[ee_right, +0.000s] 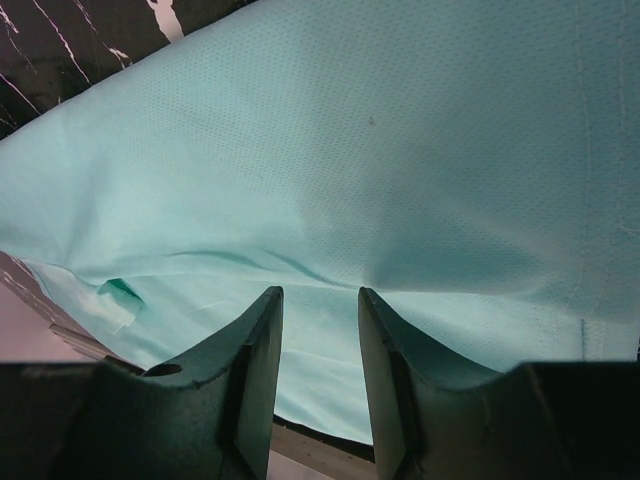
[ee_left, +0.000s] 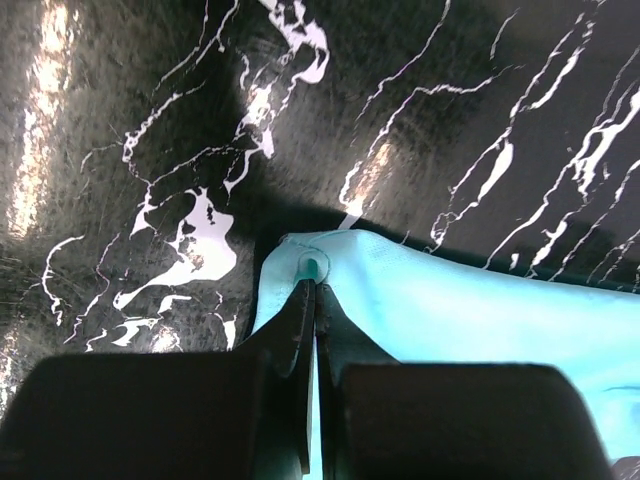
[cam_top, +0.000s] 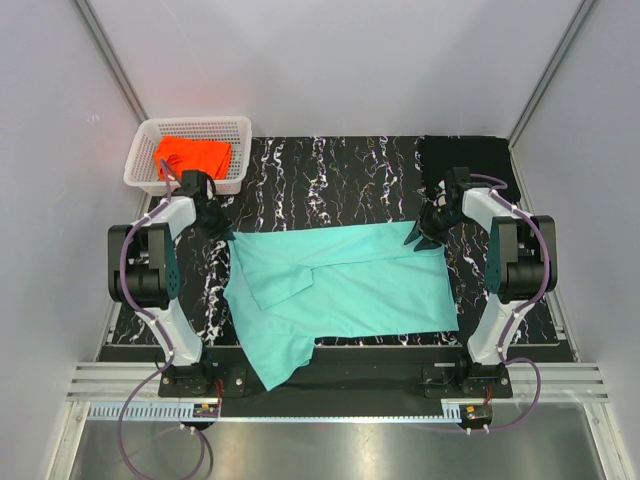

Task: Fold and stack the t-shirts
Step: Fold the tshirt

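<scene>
From above, we are looking at the mint-teal t-shirt (cam_top: 340, 285) lying spread across the black white-veined tabletop (cam_top: 330, 180) between the two arms, with one flap folded over its left half and a lower left corner hanging past the near edge. The left gripper (cam_top: 218, 228) is sitting at the shirt's far left corner, and the right gripper (cam_top: 420, 238) is sitting at its far right corner. The orange t-shirt (cam_top: 192, 157) is lying bunched inside the white basket (cam_top: 140, 175) at the far left of the table. The black t-shirt (cam_top: 465, 155) is lying as a dark patch at the far right corner.

In the left wrist view, we are seeing the left gripper (ee_left: 312, 290) with its jaws pressed together, pinching the rounded corner of the mint-teal t-shirt (ee_left: 450, 310). The rest of the cloth is trailing off to the right over the tabletop (ee_left: 150, 130).

In the right wrist view, we are seeing the right gripper (ee_right: 318, 295) with its jaws standing apart and a clear gap between them. The mint-teal t-shirt (ee_right: 400, 150) is filling nearly the whole frame beyond the fingers, with a soft crease running toward the gap. We are finding nothing clamped between the jaws.
</scene>
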Tool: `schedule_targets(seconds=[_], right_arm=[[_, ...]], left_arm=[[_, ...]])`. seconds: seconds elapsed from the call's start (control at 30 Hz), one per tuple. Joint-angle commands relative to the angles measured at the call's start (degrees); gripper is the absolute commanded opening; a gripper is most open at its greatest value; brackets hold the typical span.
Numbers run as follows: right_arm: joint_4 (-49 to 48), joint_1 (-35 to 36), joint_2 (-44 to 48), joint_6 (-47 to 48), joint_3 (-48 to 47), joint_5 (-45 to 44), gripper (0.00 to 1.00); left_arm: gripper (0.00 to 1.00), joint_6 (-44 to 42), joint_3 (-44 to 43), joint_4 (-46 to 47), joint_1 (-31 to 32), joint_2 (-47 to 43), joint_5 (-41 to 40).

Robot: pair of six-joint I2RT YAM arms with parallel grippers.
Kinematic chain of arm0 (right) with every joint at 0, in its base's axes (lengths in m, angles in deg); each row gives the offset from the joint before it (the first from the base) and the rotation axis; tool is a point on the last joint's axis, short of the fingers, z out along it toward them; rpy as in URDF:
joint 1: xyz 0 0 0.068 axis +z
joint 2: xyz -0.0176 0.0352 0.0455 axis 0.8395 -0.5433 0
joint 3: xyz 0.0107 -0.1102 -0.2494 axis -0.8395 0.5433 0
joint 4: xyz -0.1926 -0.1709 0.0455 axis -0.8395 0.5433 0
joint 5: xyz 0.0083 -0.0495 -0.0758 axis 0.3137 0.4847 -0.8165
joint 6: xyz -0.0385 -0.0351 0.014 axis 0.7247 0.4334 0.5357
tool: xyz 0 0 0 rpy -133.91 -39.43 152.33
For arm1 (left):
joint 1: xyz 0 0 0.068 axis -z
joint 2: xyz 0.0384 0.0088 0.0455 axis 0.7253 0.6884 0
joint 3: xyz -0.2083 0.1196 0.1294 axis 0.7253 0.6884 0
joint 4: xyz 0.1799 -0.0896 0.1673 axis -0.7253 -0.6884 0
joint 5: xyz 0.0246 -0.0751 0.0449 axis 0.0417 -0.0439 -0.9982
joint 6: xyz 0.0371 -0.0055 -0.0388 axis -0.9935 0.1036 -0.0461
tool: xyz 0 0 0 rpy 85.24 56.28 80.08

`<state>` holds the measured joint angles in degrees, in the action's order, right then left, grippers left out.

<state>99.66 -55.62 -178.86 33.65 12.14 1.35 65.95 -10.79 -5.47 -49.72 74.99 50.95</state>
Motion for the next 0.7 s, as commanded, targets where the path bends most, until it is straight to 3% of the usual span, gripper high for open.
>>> schedule_targets(seconds=[0.0, 0.53, 0.57, 0.6, 0.63, 0.67], right_arm=[[-0.6, 0.0, 3.1, 0.4, 0.5, 0.8, 0.43], [-0.4, 0.1, 2.2, 0.9, 0.0, -0.7, 0.44], [-0.3, 0.0, 2.2, 1.0, -0.2, -0.9, 0.44], [-0.2, 0.0, 2.3, 1.0, -0.6, -1.2, 0.45], [0.2, 0.0, 2.3, 1.1, -1.1, -2.0, 0.45], [0.4, 0.0, 2.3, 0.9, -1.1, -2.3, 0.45]], left_arm=[[0.00, 0.3, -2.4, 2.4, -0.5, -0.5, -1.0], [0.01, -0.8, -0.3, 1.3, -2.9, -1.1, -3.4], [0.16, -0.8, -0.5, 0.6, -2.9, -1.2, -3.6], [0.21, -0.6, -0.3, 0.0, -2.9, -2.5, -4.0], [0.32, -0.4, 0.4, -0.6, -3.0, -3.3, -4.2], [0.32, -0.3, 0.7, -0.9, -3.0, -4.3, -4.6]])
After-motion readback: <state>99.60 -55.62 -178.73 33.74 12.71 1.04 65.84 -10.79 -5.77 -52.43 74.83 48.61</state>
